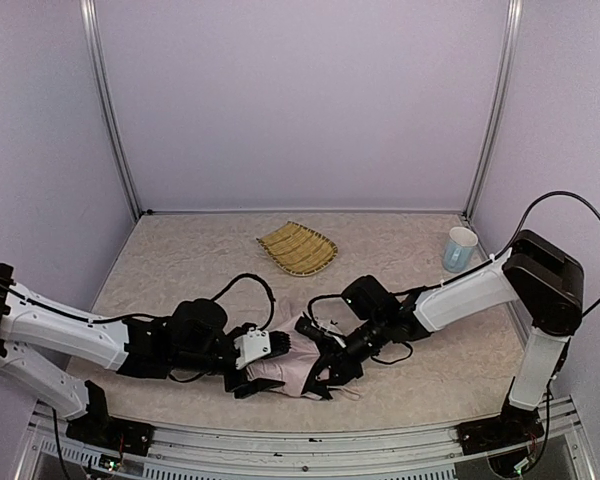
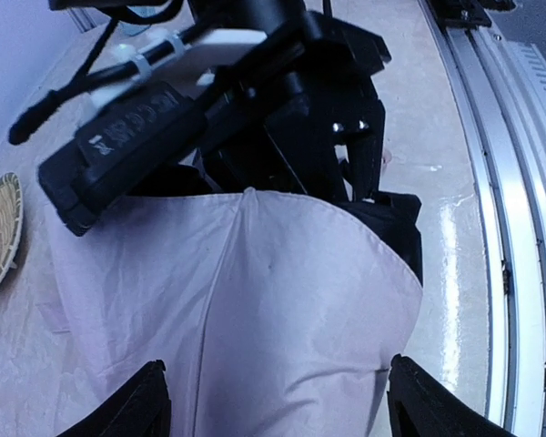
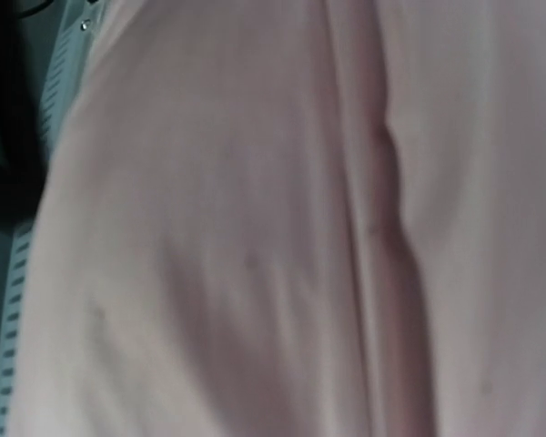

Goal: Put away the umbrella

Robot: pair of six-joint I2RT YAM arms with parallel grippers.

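Where the beige counter (image 1: 180, 270) runs toward its near edge, the left arm (image 1: 70, 335) and the right arm (image 1: 470, 290) both reach low and inward until they almost meet in the middle. Between them lies the umbrella (image 1: 285, 372), a rumpled pale pink bundle resting on the counter close to the front rail, with black parts showing along its right side and under its edge. From the left wrist, the pink cloth (image 2: 255, 309) spreads across the lower half of the view with a seam running down it and a strip of black underside on its right. From the right wrist, pink cloth (image 3: 255, 228) fills almost the whole view at very close range and out of focus.

Well behind the umbrella, toward the back wall, sits a woven tray (image 1: 297, 248), apart from everything else.

The left hand (image 1: 280, 345) sits at the umbrella's left end, its fingers (image 2: 136, 405) spread wide, one on each side of the cloth. The right hand (image 1: 332, 358) is down on the umbrella's right end, its black body lying over the cloth in the left wrist view; I cannot tell whether it is spread or pinching anything.

A pale blue cup (image 1: 460, 248) stands upright near the far right corner.
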